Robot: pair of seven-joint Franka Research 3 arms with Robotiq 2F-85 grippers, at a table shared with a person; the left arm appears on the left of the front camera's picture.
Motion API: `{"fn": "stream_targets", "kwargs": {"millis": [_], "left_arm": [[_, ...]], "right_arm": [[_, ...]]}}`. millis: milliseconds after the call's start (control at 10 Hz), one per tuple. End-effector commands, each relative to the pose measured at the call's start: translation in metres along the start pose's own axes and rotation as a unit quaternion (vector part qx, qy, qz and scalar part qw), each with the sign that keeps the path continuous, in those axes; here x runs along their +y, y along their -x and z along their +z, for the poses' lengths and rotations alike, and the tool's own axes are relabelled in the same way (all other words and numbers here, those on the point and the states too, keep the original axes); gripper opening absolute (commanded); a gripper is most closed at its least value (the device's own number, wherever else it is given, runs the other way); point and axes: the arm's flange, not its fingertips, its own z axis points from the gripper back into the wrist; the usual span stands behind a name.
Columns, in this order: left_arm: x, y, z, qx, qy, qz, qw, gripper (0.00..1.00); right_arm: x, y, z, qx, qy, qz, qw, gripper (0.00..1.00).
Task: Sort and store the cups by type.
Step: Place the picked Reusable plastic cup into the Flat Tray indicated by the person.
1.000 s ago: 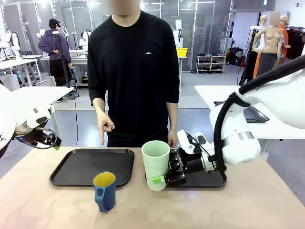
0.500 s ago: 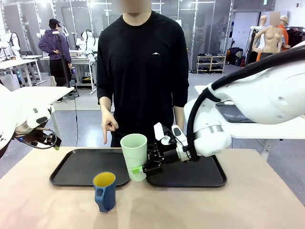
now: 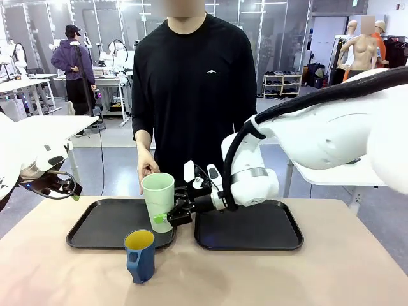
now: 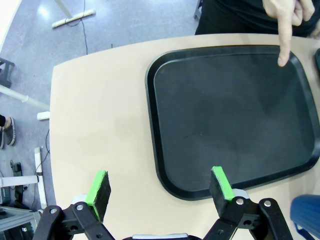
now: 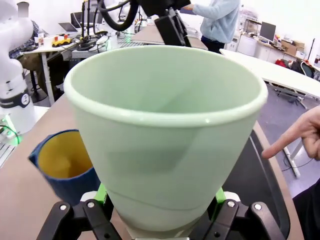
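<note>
I grip the tumbler (image 3: 158,199) near its base in my clenched right gripper (image 3: 164,217), over the left tray's (image 3: 102,224) right edge. The mug (image 3: 140,255) stands on the table just in front of that tray. A person's hand (image 3: 148,167) points down by its far edge. My left gripper (image 4: 160,184) hangs released beyond its left side.

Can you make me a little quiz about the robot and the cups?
1. True or false: the blue mug stands on the table, off the left tray and off the right tray.
2. What does the right tool hold? A: the green cup. B: the blue mug. C: nothing.
3. Fill in: the person's hand points a finger down at the ___ tray.
Key: 1 true. 2 A. 3 left.
</note>
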Motion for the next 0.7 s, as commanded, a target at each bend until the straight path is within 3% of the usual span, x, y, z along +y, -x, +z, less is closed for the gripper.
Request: {"fn": "stream_targets", "kwargs": {"millis": [0,600], "left_arm": [[0.000,-0.001,0.000,-0.001,-0.001,0.000,1.000,1.00],[0.000,-0.001,0.000,-0.001,-0.001,0.000,1.000,1.00]], "right_arm": [[-0.017,0.000,-0.025,-0.012,0.020,0.009,1.000,0.83],[-0.046,0.011,-0.080,-0.070,0.046,0.000,0.997,0.83]]}}
